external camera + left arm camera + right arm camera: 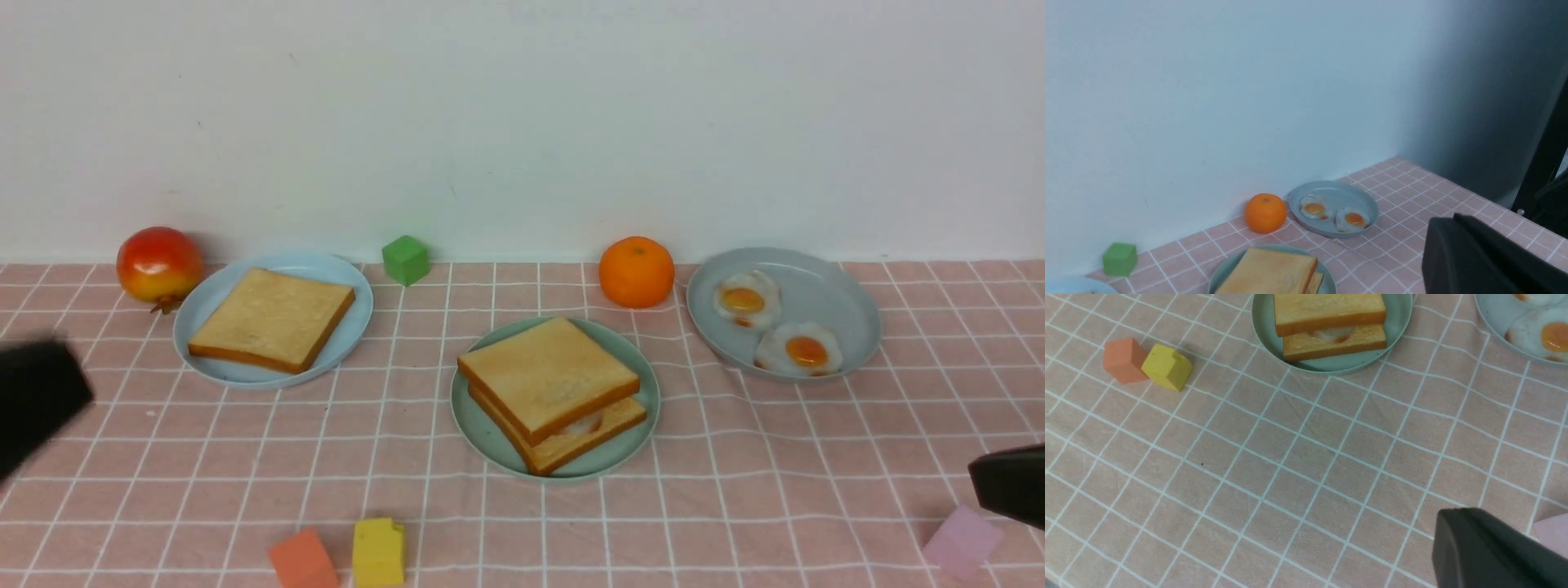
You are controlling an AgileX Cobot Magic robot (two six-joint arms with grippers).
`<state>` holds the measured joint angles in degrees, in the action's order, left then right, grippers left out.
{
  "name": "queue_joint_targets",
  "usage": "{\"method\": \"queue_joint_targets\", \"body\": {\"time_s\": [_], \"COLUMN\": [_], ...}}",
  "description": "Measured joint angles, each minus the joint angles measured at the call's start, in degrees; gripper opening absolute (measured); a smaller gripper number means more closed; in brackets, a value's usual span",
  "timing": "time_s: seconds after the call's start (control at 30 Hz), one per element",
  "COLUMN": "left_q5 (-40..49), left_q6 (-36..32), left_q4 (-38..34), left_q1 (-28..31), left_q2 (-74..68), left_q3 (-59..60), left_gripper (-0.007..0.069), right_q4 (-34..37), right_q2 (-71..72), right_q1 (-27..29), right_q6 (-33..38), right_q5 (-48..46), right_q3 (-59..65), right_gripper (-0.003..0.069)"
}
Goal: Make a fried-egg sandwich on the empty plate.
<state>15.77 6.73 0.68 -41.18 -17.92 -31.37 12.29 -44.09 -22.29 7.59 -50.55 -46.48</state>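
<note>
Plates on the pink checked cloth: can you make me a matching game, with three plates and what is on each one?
Column one:
1. round mint-green plate
2. round pale blue plate
3. round grey-blue plate

Column two:
A. two fried eggs
B. one toast slice
C. fried-egg sandwich

Pairs: 1-C, 2-B, 3-A

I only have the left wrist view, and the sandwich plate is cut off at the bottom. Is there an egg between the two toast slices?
Observer: Yes. The right wrist view shows white egg between the toast slices.
Operator: Any toast left elsewhere?
Observer: One slice lies on the blue plate in the front view.
Operator: Where is the right gripper?
Observer: The right gripper is on the right, well above the table, holding nothing.
</note>
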Motion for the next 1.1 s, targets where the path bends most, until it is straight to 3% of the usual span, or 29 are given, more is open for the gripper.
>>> {"method": "queue_joint_targets", "body": {"time_s": [0.23,0.83,1.1], "left_q5": [0.1,0.4,0.4], "left_q6": [0.1,0.3,0.3], "left_q4": [0.7,0.9,0.9], "left_q1": [0.0,0.0,0.0], "left_q2": [7.3,7.6,7.6], "left_q3": [8.9,12.1,12.1], "left_gripper": [-0.0013,-0.0013,-0.0013], "right_q4": [0.8,1.0,0.7], "right_q2": [0.0,1.2,11.7], "right_q1": [0.0,0.6,8.9], "right_q6": [-1.0,-1.3,-1.3], "right_q5": [-1.2,-2.3,-2.7], "right_q3": [0.0,0.0,0.1], "right_gripper": [-0.0011,-0.0004,0.0001]}}
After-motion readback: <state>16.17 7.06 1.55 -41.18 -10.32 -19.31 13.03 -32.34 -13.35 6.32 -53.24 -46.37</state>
